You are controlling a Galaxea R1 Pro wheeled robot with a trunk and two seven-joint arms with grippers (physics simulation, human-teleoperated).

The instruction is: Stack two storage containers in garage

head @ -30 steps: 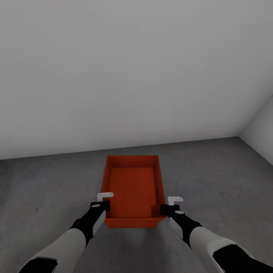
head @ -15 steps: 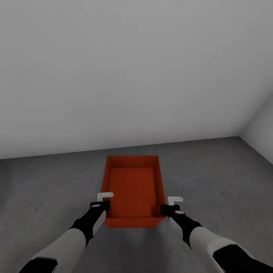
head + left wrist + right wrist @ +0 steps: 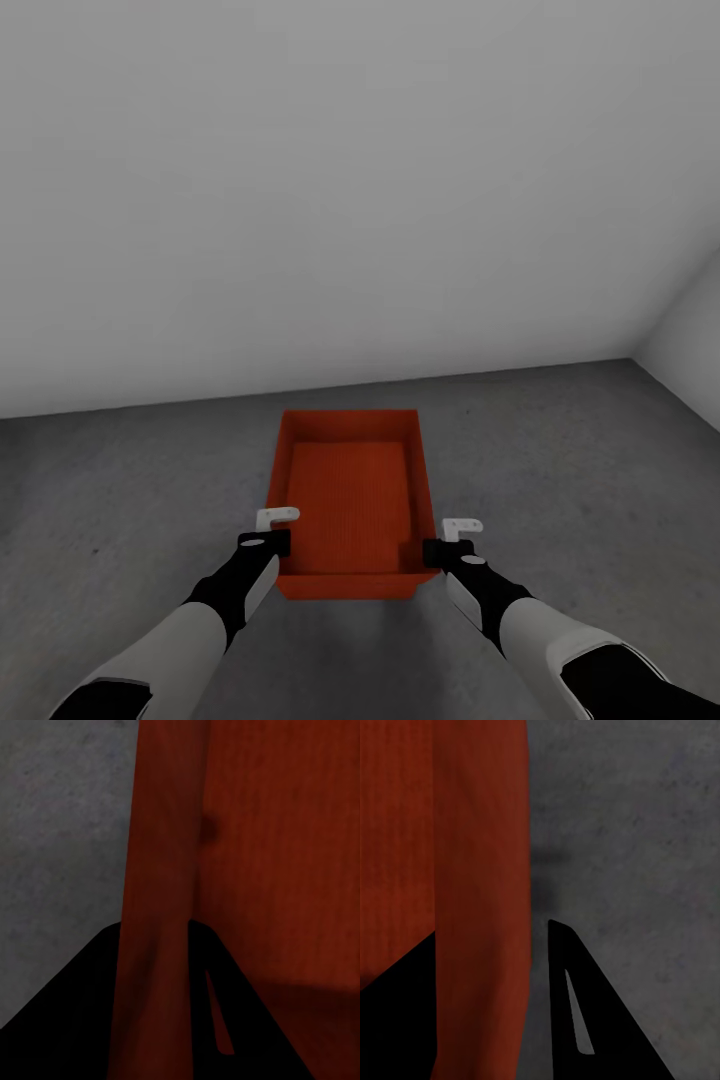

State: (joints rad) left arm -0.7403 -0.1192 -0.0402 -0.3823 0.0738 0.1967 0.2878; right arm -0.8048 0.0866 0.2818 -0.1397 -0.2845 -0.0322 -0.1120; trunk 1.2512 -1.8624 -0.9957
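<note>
One red-orange storage container (image 3: 350,490) with no lid lies lengthwise in front of me over the dark grey concrete floor (image 3: 560,450) of the garage. My left gripper (image 3: 275,530) is shut on its left side wall near the front corner, and my right gripper (image 3: 450,538) is shut on its right side wall. In the left wrist view the thin red wall (image 3: 157,870) runs between the two dark fingers. The right wrist view shows the other wall (image 3: 480,870) between the fingers, with floor (image 3: 622,832) beside it. I cannot tell whether the container touches the floor.
A plain white-grey wall (image 3: 350,200) rises just beyond the container's far end. A second wall (image 3: 690,340) meets it at the right, forming a corner. Bare concrete spreads to the left and right of the container.
</note>
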